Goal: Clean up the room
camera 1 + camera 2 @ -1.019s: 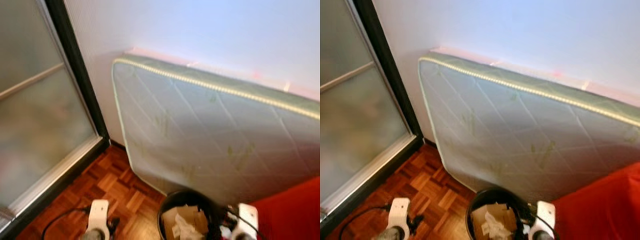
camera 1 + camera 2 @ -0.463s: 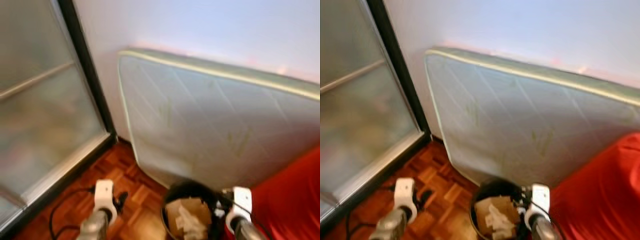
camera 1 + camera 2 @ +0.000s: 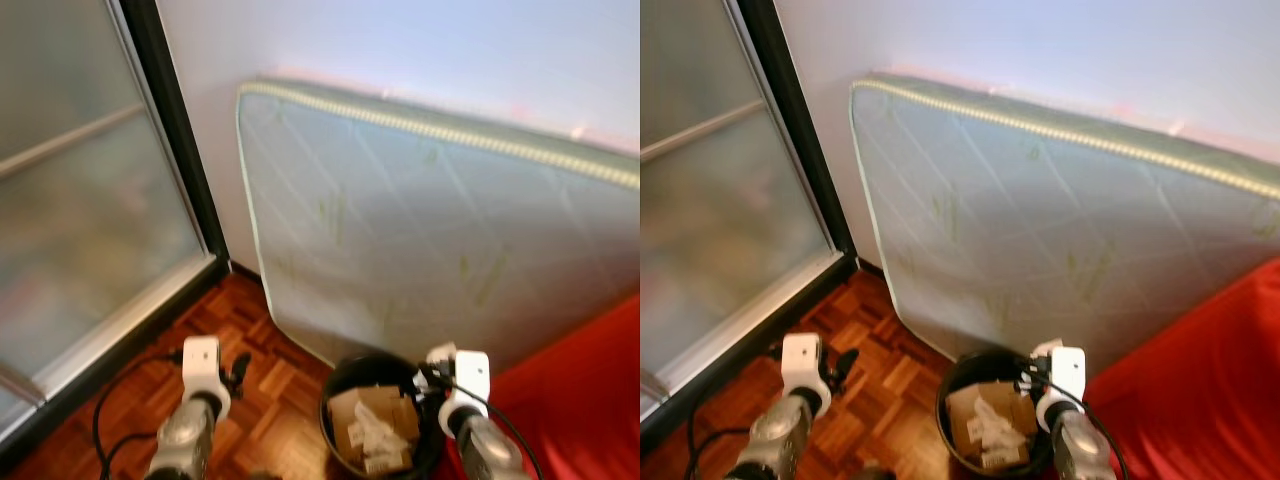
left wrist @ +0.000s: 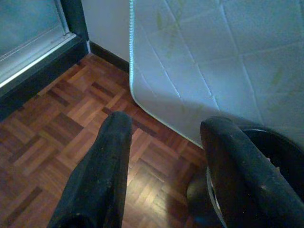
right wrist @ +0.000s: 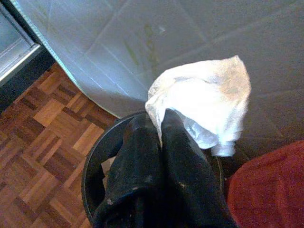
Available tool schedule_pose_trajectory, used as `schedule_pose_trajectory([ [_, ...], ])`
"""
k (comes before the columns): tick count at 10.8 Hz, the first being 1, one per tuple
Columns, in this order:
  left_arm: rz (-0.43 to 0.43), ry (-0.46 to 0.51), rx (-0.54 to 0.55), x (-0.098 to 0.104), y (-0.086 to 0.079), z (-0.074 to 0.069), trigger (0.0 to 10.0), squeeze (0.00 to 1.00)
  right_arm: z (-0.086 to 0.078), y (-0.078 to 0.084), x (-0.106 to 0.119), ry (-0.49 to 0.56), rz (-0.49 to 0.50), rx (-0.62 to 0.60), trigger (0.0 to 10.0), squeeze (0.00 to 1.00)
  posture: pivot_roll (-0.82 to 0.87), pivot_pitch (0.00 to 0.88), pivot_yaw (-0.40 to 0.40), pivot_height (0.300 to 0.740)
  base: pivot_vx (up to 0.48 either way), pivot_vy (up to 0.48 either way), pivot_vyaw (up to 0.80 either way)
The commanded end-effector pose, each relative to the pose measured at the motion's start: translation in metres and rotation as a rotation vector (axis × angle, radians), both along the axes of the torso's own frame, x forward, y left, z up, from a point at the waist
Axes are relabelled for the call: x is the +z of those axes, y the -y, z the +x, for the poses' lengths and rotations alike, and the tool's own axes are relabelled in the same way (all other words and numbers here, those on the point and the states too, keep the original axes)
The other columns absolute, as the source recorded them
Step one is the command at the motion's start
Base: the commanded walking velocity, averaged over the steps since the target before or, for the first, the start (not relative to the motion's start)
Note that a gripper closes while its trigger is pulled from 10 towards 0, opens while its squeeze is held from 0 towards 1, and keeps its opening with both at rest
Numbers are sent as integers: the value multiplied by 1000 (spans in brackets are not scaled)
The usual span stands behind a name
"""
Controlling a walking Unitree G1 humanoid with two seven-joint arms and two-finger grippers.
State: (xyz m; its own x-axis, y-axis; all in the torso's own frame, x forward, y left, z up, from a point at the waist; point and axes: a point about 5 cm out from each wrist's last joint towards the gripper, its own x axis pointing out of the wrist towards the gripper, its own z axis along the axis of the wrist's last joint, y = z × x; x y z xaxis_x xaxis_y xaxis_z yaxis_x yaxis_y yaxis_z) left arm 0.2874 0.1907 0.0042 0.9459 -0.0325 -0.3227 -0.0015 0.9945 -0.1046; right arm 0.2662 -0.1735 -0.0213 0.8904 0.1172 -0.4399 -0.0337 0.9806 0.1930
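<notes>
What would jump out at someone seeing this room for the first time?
A big quilted mattress leans on its edge against the white wall, beside a frosted sliding door. On the parquet floor before it stands a black bin of paper scraps, and the right gripper, jaws shut, holds a crumpled white tissue over it.

Bits that are cut off or hidden

The mattress [image 3: 420,230] runs off the right edge, so its far end can't be seen. The black bin [image 5: 97,171] sits partly behind the right gripper [image 5: 159,128], and the paper scraps [image 3: 985,425] inside it are too blurry to identify.
</notes>
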Motion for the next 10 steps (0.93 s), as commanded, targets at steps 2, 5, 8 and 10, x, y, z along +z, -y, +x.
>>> schedule_pose_trajectory([
  [2, -10, 22, 13, 3, 1, 2, 10000, 0, -1, -3, -1, 5, -8, 12, 10000, 0, -35, 68, -4, 616, 0, 0, 0],
  [5, -9, 45, 18, 8, 1, 7, 10000, 0, -1, -3, 0, 12, -2, 7, 10000, 0, -30, 76, -4, 616, 0, 0, 0],
  [8, -18, 69, 15, 14, 3, 12, 10000, 0, 3, -8, 2, 21, 2, 24, 10000, 0, -25, 77, -4, 616, 0, 0, 0],
  [10, -20, 76, 11, 16, 3, 14, 10000, 0, 5, -10, 5, 29, -3, 40, 10000, 0, -24, 79, -4, 616, 0, 0, 0],
])
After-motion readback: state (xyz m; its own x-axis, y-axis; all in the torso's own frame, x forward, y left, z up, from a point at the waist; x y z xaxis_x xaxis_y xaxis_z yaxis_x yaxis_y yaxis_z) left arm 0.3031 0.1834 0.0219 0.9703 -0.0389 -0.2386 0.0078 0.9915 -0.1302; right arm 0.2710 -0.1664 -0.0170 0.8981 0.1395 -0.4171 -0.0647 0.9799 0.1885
